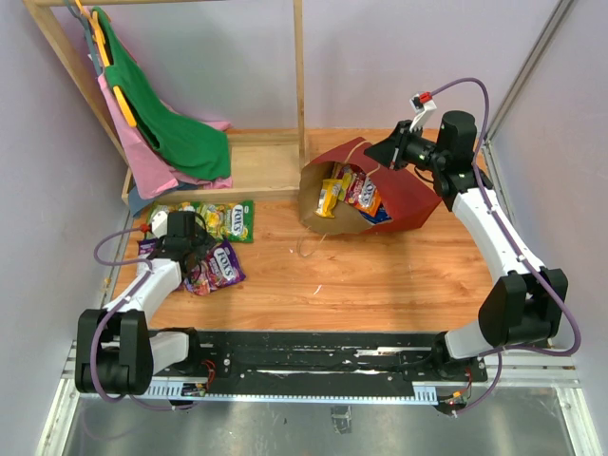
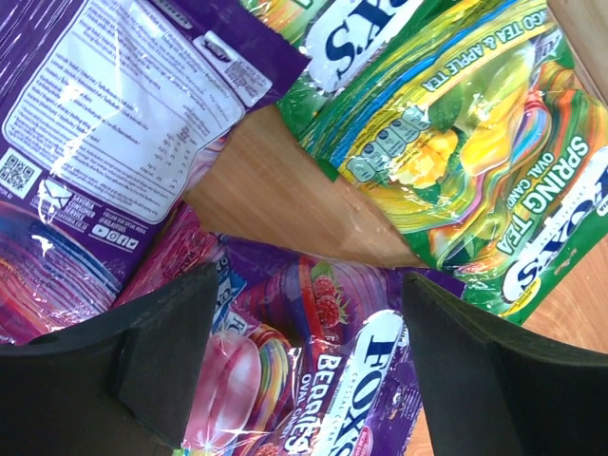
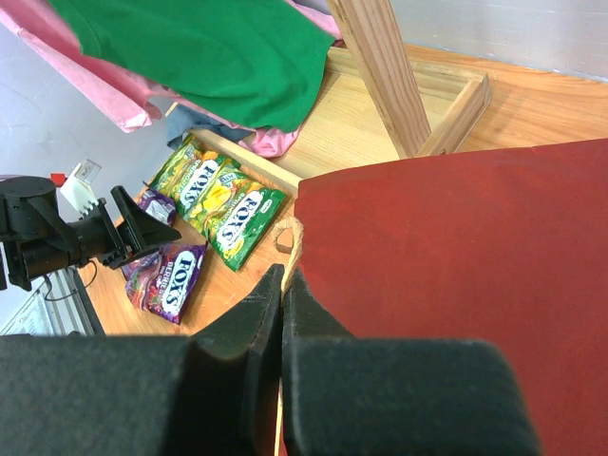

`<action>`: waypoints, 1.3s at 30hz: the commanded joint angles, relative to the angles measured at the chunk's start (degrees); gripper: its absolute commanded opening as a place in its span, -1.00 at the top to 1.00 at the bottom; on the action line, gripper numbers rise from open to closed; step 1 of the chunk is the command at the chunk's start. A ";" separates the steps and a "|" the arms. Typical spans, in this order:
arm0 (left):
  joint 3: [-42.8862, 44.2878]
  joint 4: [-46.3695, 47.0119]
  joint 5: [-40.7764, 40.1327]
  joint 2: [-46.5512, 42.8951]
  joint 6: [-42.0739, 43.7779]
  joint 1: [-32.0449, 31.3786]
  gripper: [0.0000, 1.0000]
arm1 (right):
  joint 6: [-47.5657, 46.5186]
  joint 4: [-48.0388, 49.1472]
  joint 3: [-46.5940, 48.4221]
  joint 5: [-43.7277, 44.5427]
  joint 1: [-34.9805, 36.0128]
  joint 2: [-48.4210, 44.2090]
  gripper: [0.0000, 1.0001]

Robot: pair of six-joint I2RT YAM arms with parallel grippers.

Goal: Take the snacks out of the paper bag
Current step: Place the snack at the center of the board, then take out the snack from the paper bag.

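The paper bag [image 1: 404, 195] is laid on its side on the wooden table [image 1: 380, 275], at about 1 o'clock from the table's middle in the top view. Its open mouth is turned toward 8 o'clock. Some snacks are seen inside it: a yellow packet [image 1: 330, 197], a red and orange packet [image 1: 363, 193] just beside it at 3 o'clock, and a bit of something blue [image 1: 380, 217] low down at the front right.

The right gripper [image 1: 380, 152] is placed at the bag's top rim, at 12 o'clock of the mouth. Its jaws are pressed shut. The bag's handle is pinched between them.

More snacks are spread on the table at 9 o'clock, well apart from the bag. Green packets [image 1: 226, 218] are laid side by side, and a purple packet [image 1: 220, 266] is found just beside them at 6 o'clock.

The left gripper [image 1: 195, 253] is held right over the purple packet. Its fingers [image 2: 171, 332] are spread wide, and nothing is held between them.

A green cloth [image 1: 180, 133] and a pink cloth [image 1: 142, 161] are hung on a wooden rack [image 1: 300, 76] at 11 o'clock.
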 commanded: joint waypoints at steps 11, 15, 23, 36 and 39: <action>12.89 -3.90 5.40 1.41 10.23 0.21 -0.79 | -1.07 0.55 0.57 -0.64 -0.36 -0.33 0.99; 13.96 -3.52 10.39 -1.73 14.17 0.20 -0.82 | -0.59 1.06 0.67 -0.92 -0.33 0.06 0.99; 15.87 0.26 25.49 -9.58 18.23 -0.36 -0.99 | 0.59 2.40 0.76 -1.56 -0.37 0.52 0.99; 25.24 3.51 21.00 0.48 16.56 -23.02 -0.99 | 0.56 2.40 0.90 -1.96 -0.37 0.00 0.99; 25.39 6.80 20.38 3.67 15.68 -27.47 -0.99 | 0.43 2.06 1.07 -2.03 -0.37 -0.18 0.99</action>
